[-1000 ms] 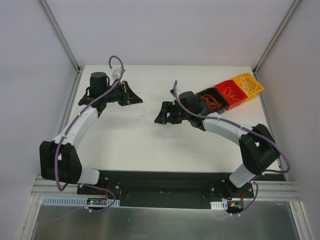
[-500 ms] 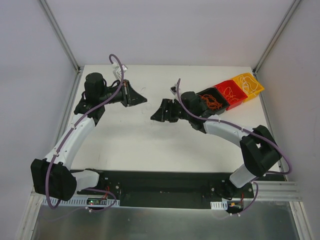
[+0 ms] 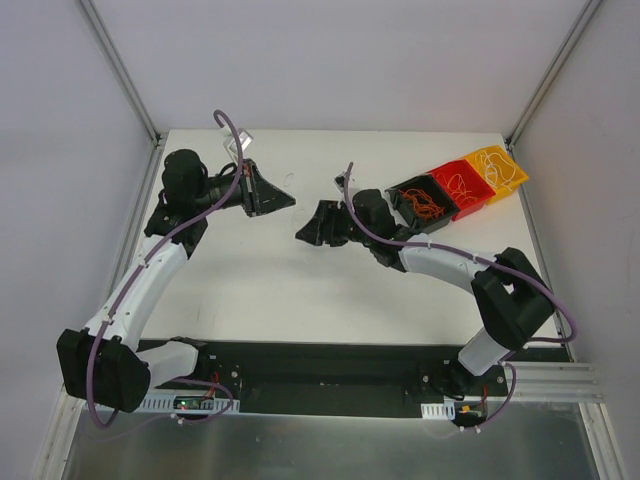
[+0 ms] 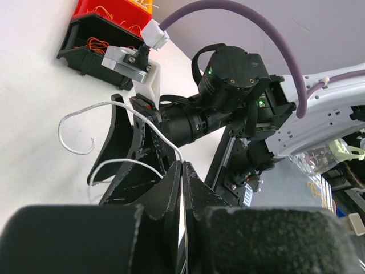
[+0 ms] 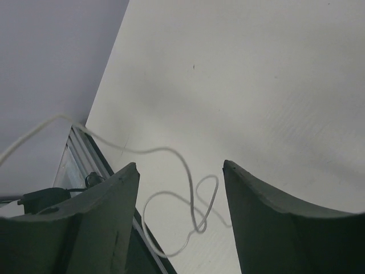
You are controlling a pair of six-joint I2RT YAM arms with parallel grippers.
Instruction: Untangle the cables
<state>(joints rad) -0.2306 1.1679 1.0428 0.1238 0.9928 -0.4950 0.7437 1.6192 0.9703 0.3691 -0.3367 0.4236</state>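
A thin whitish cable (image 4: pixel 108 103) is pinched in my left gripper (image 4: pixel 182 171), which is shut on it; its free end curls out to the left. My left gripper (image 3: pixel 285 200) hovers over the table's back middle. My right gripper (image 3: pixel 303 232) is open and faces it, a short way apart. In the right wrist view the same whitish cable (image 5: pixel 154 149) hangs in a loose loop between the open fingers of my right gripper (image 5: pixel 179 165), touching neither. My right gripper (image 4: pixel 117 171) also shows in the left wrist view, just behind the cable.
Three small bins stand in a row at the back right: a black bin (image 3: pixel 420 200) with orange wires, a red bin (image 3: pixel 462 186) and a yellow bin (image 3: pixel 497 168) with pale wires. The white table (image 3: pixel 260 290) has metal posts at its back corners.
My left arm has swung and its gripper has moved a little right with the cable. My right gripper has moved left, closer to the left gripper.
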